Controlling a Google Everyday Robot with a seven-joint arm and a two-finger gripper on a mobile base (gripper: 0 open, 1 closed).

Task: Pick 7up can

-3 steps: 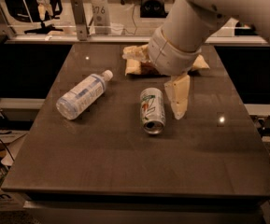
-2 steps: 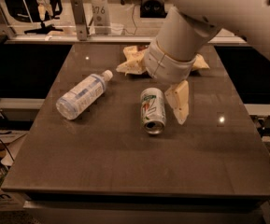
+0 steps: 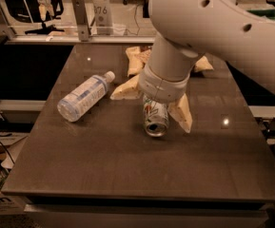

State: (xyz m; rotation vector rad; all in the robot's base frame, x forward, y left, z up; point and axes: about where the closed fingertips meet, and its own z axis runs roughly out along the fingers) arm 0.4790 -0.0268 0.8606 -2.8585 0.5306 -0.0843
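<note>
The 7up can [image 3: 155,118] lies on its side near the middle of the dark table [image 3: 103,165], its silver end facing me. My gripper [image 3: 151,111] is right over the can, open, with one pale finger [image 3: 123,91] to the can's left and the other [image 3: 182,115] to its right. The big white arm comes down from the upper right and hides the far end of the can.
A clear plastic water bottle [image 3: 83,97] with a white cap lies on its side left of the can. A yellow snack bag [image 3: 136,59] lies behind the arm at the table's far side. A metal rail [image 3: 80,18] stands beyond the table.
The arm has swung left and down over the can. The fingers, before one beside the can on its right and one behind it, now straddle it. Can and bottle have not moved.
</note>
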